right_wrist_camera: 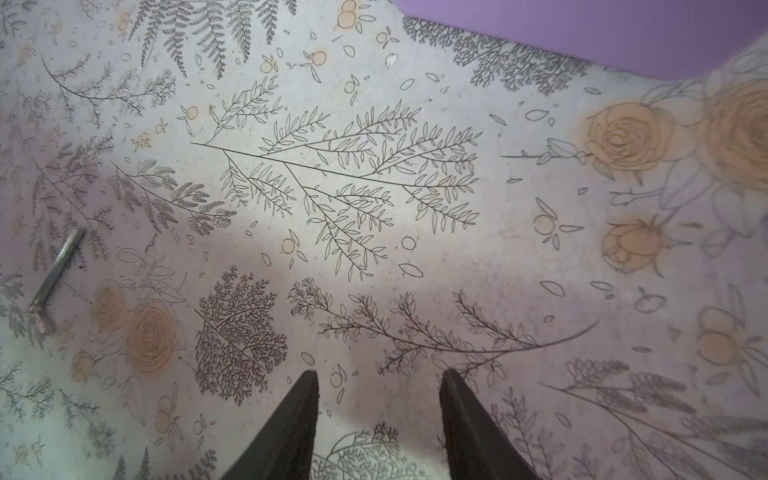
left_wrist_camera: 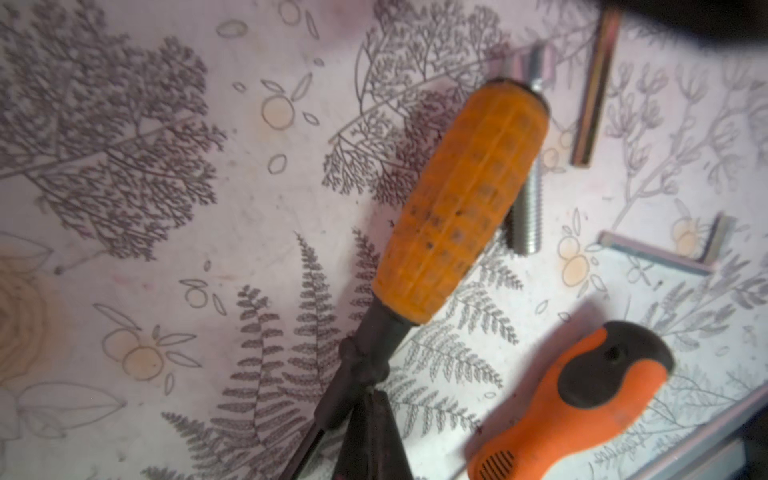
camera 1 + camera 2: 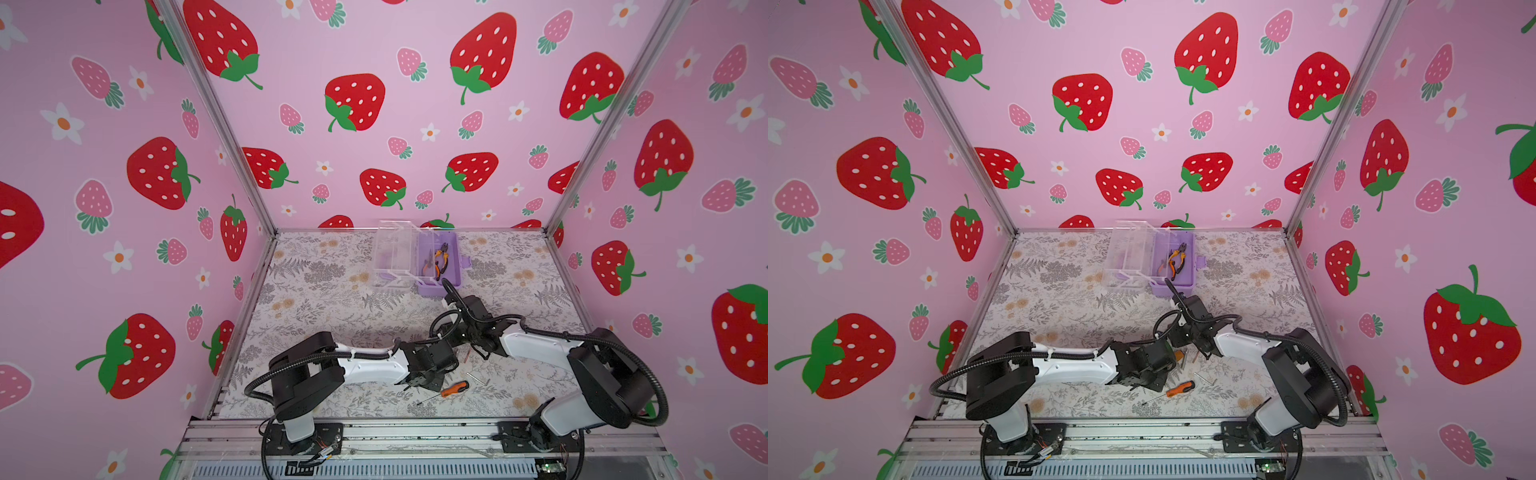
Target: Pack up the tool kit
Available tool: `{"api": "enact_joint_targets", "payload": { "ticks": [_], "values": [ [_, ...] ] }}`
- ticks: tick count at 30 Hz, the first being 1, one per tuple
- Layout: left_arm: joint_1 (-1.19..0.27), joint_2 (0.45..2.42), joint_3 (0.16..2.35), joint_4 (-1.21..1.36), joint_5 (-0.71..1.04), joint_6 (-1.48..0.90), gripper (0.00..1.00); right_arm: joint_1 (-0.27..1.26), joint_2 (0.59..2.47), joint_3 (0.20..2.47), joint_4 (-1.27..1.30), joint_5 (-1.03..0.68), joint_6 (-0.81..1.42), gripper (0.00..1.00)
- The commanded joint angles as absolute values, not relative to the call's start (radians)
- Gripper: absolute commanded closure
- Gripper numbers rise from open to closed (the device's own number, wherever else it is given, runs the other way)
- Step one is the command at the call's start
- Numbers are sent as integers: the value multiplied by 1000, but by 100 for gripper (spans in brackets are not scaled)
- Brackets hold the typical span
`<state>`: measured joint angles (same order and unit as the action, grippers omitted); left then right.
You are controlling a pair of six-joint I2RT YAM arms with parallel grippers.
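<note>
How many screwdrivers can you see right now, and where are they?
2. A gridded-handle screwdriver sits at the tip of the left gripper; an orange-and-black-handled screwdriver lies on the mat beside it, nearer the front rail. None shows in the lilac box; the arms could hide more.

**Near middle crowded, left side open**

Close together by the front rail (image 3: 415, 432): ribbed orange screwdriver (image 2: 461, 203), orange-and-black screwdriver (image 3: 455, 388), threaded bolt (image 2: 525, 220), hex key (image 2: 654, 254), brass-coloured bar (image 2: 594, 91). At the back, lilac box (image 3: 430, 289), pliers (image 3: 439, 259) lying inside, clear lid (image 3: 392, 253) standing open to the left. Bare floral mat (image 3: 316, 299) along the left and far right.
</note>
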<state>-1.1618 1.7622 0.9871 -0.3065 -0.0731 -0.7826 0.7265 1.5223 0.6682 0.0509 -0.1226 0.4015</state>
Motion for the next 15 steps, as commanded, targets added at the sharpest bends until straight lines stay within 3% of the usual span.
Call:
{"api": "enact_joint_targets", "payload": {
  "ticks": [1,15],
  "values": [
    [-1113,1783,942,-332,-84,-785,95,733,1561,707,49,-168,370,49],
    [-936,1747,926,-324,-87,-704,95,734,1677,752,177,-406,374,49]
  ]
}}
